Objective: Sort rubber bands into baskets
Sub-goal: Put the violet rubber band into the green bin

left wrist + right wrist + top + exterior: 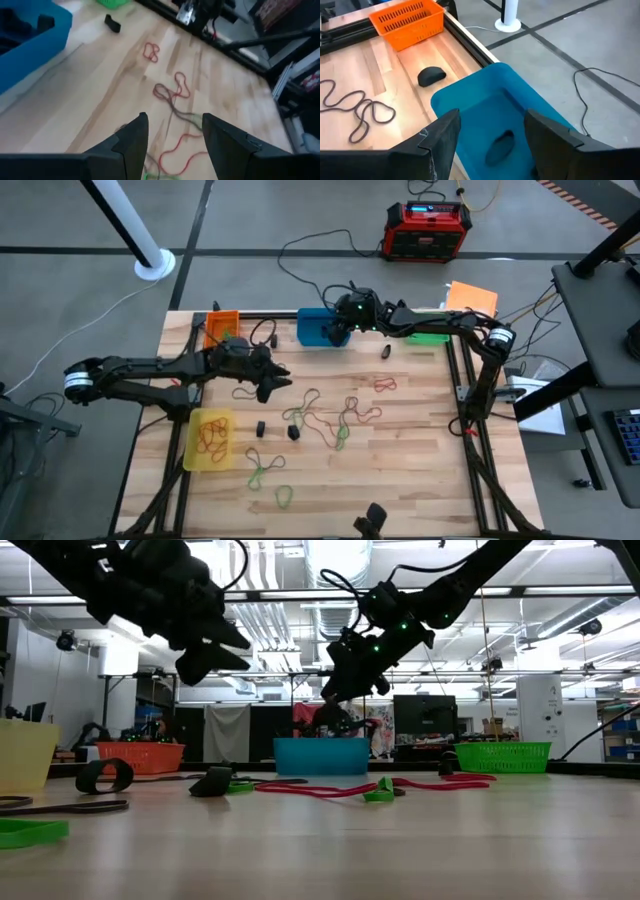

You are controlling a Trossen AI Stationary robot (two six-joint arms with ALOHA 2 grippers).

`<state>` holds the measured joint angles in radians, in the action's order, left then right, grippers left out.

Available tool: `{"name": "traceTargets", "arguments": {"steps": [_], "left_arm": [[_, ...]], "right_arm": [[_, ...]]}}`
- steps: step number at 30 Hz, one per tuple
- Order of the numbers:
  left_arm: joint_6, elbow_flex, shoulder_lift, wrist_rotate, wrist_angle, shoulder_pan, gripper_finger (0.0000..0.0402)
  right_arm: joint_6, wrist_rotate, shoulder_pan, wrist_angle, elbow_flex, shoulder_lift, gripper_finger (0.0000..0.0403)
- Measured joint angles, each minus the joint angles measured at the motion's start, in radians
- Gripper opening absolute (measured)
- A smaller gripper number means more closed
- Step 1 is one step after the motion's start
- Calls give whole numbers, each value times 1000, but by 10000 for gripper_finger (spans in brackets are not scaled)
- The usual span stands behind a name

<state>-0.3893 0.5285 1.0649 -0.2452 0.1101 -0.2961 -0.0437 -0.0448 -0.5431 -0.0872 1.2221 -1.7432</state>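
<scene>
Right jaws: the right gripper [336, 330] hangs above the blue basket [318, 327] with its jaws spread and nothing between them; a dark band [500, 146] lies inside the basket under them.
Left jaws: the left gripper [273, 383] hovers over the tabletop's middle-left, jaws parted and empty, above loose bands.
Room: grey floor with dark seams around the frame, a white post base [154, 265] beyond the far left corner, a red-and-black power box [427, 230] on the floor past the far edge; the low view looks into a workshop with ceiling ducts and shelving.
Tabletop [420, 450]: pale wooden planks inside a black frame.
Baskets: orange basket [221, 327] at the far left, the blue one beside it toward the centre, green basket [428, 333] far right, mostly hidden by the right arm, yellow basket [210, 438] at the near left with red-brown bands in it.
Rubber bands [340, 418]: a tangle of red, green and dark loops mid-table, a red one [385, 385] apart to the right, green loops [262, 470] near the front edge.
</scene>
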Motion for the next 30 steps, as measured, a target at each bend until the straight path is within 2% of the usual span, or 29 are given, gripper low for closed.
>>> {"name": "traceTargets", "arguments": {"steps": [2, 7, 11, 21, 30], "left_arm": [[-93, 0, 0, 24, 91, -5, 171], [-349, 38, -1, 161, 381, 0, 170], [-454, 102, -1, 183, 460, 1, 170], [-382, 247, 20, 215, 414, 91, 170], [-360, 247, 19, 229, 378, 102, 170]], "right_arm": [[-1, 1, 0, 0, 0, 0, 212], [-24, 0, 0, 14, 0, 0, 212], [-19, 0, 2, 36, 0, 0, 212], [-40, 1, 2, 64, -3, -1, 212], [-61, 1, 4, 75, -4, -2, 212]]}}
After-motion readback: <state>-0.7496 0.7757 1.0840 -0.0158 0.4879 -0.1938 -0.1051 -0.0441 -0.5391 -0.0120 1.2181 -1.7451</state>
